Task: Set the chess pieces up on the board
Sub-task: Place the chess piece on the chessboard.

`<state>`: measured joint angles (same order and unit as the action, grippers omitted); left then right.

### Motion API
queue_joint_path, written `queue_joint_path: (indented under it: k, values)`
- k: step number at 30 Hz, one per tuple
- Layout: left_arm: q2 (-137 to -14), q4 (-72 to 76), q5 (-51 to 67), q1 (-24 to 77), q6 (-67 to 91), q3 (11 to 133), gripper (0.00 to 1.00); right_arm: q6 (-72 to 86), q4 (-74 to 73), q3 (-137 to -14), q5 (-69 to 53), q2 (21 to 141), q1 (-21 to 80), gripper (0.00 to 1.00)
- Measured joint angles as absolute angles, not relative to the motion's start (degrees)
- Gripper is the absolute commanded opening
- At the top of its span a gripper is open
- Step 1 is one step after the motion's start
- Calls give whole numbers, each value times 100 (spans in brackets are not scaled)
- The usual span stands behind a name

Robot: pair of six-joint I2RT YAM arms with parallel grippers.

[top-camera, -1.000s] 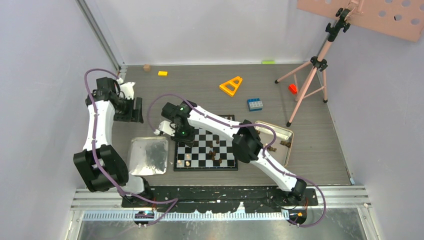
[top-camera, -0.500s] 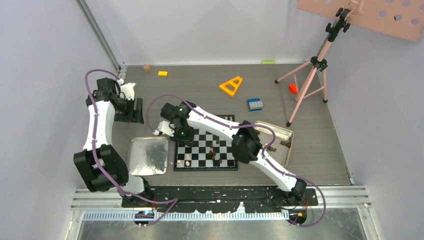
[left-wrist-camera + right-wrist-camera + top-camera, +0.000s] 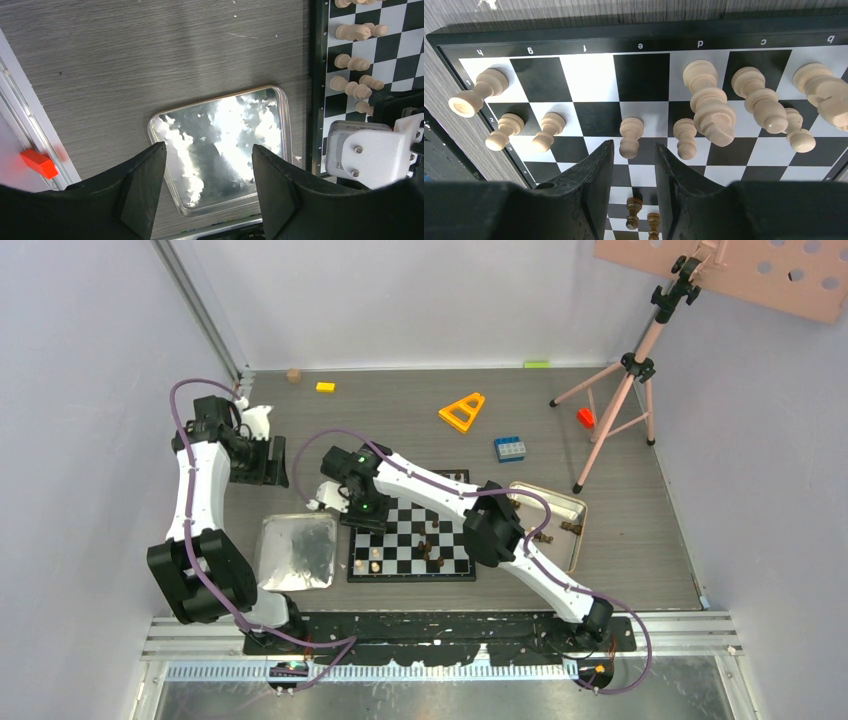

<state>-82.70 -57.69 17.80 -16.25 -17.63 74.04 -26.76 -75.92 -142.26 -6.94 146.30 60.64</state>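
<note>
The board (image 3: 400, 555) lies at the table's middle. Over its left edge my right gripper (image 3: 362, 518) hangs open. In the right wrist view its fingertips (image 3: 634, 146) flank a light tan pawn (image 3: 630, 137) that stands on the board (image 3: 589, 77) with a gap on each side. Several more light pieces (image 3: 706, 105) stand in the two rows beyond. Dark pieces (image 3: 633, 210) show between the fingers, farther off, and near the board's middle (image 3: 425, 548). My left gripper (image 3: 262, 462) is open and empty, above the silver tray (image 3: 225, 145).
A gold-rimmed tin (image 3: 583, 515) right of the board holds dark pieces (image 3: 571, 527). The silver tray (image 3: 275, 570) sits left of the board. Behind lie a blue brick (image 3: 510, 448), an orange triangle (image 3: 462, 412), a yellow block (image 3: 325, 387) and a pink tripod (image 3: 625, 390).
My right gripper's jaws have parted and let go of the light pawn on the board. Both arms have hardly moved.
</note>
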Motion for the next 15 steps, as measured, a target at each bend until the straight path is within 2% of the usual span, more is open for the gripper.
queue_joint_path:
  k: [10,15]
  values:
    - [-8272,-5892,1977,-1625,-1831,7406,64,-2506,-7570,-14011,-755,14514,6064,42]
    - [-8270,-5946,2259,-1625,-1850,7413,63,-2349,-7540,-13004,-965,13649,5935,43]
